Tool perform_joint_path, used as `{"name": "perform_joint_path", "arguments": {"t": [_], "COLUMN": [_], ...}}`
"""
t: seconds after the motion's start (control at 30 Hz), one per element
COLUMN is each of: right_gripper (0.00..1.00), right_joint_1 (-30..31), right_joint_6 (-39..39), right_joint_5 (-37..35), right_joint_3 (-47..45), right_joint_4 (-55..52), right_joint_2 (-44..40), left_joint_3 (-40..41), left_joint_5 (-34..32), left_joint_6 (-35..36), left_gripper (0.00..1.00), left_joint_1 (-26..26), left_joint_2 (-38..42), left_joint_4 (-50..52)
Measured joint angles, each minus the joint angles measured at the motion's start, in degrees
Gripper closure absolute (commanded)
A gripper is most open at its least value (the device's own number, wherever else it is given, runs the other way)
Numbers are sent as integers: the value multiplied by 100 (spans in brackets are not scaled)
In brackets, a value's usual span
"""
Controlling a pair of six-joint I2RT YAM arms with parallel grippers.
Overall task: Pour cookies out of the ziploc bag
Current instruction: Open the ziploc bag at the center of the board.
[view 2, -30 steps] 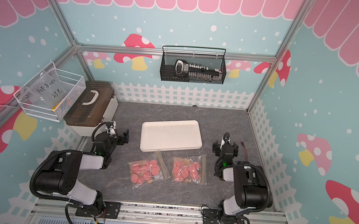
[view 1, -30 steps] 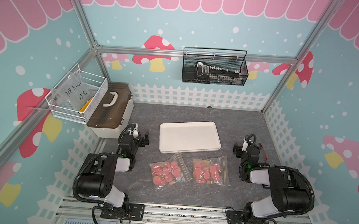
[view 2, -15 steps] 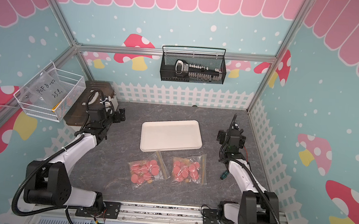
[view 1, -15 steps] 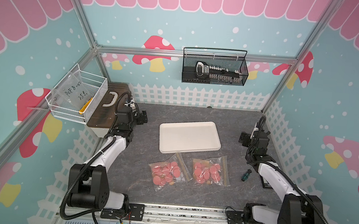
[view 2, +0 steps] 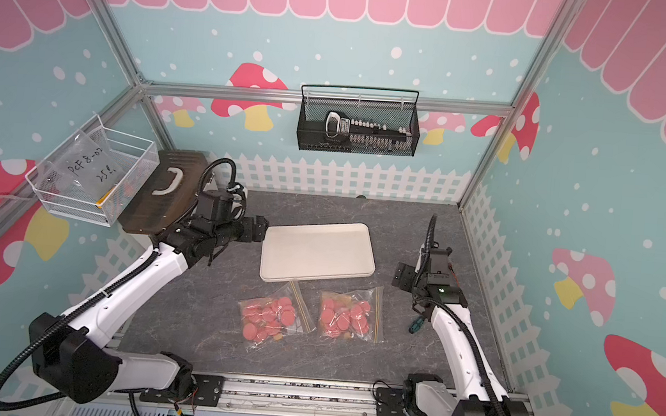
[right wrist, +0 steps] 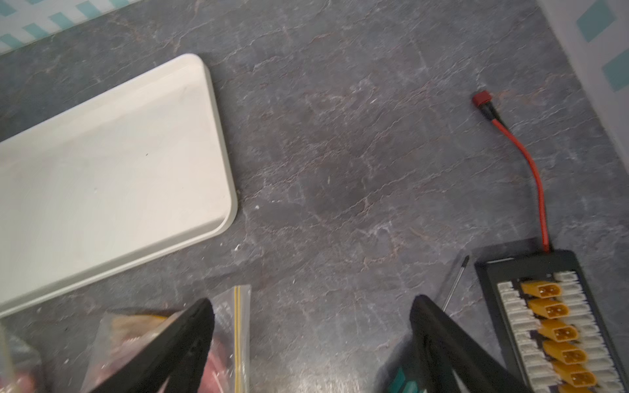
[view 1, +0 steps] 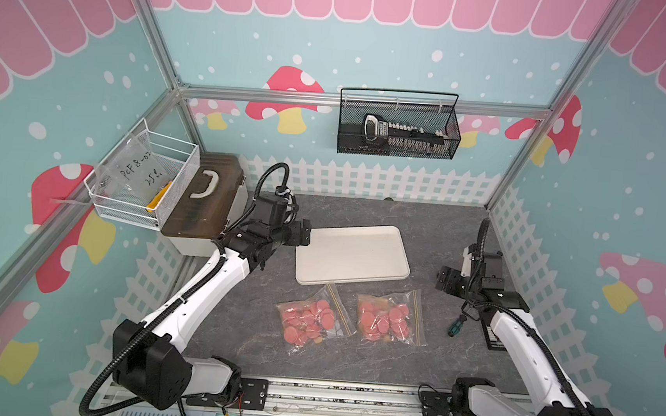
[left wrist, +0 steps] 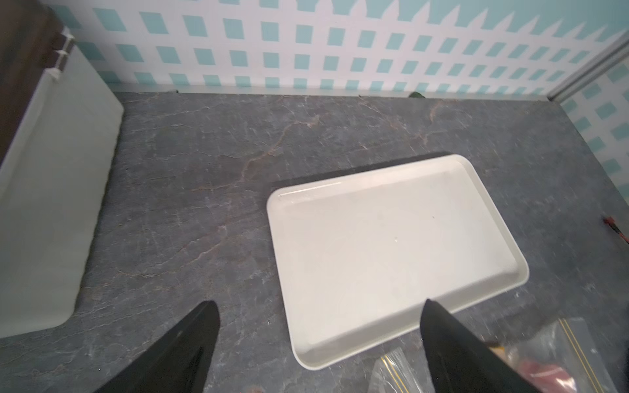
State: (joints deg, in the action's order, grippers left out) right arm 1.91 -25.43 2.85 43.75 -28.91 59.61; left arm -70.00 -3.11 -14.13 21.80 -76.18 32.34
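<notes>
A grey stone-look tabletop (view 1: 232, 331) is filling the floor of a mushroom-papered booth. In both top views a white tray (view 1: 352, 255) is lying empty at the centre of the frame, probably waiting as the landing place. Just below it two ziploc bags are lying flat side by side, the left bag (view 1: 311, 324) and the right bag (view 1: 390, 317). Each is holding its pink cookies (view 1: 293, 336), with the zip strip running along its right-hand edge. Lying this near the tray is likely keeping the tip-out short. The left gripper (view 1: 305, 234) is hovering at the tray's upper-left corner, jaws standing wide and empty. The right gripper (view 1: 448, 280) is hanging right of the tray, equally wide, gripping nothing. Both bags are sitting lower in the frame, apart from either gripper, the right bag lying nearer the right gripper
</notes>
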Motion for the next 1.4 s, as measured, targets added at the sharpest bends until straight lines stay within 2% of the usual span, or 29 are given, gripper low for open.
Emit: {"name": "perform_joint_path", "arguments": {"t": [0.13, 0.3, 0.5, 0.77, 1.4], "right_gripper": [21, 23, 28, 31, 33], "right_joint_1": [0, 0, 0, 0, 0], "right_joint_6": [-114, -535, -706, -719, -715], "right_joint_5": [428, 841, 898, 1180, 1366], "right_joint_3": [-247, -769, -1095, -1530, -1690], "right_joint_4": [-345, -542, -623, -426, -109], "right_joint_2": [-138, -382, -433, -446, -573], "left_joint_3": [0, -2, -2, -2, -2], "left_joint_5": [166, 286, 420, 581, 684], "left_joint_6": [-184, -348, -461, -590, -763], "left_gripper": [4, 4, 4, 4, 4], "left_joint_1": [389, 828, 1134, 1283, 1390], "left_joint_2": [70, 74, -133, -393, -485], "left_joint_4": [269, 387, 407, 385, 258]}}
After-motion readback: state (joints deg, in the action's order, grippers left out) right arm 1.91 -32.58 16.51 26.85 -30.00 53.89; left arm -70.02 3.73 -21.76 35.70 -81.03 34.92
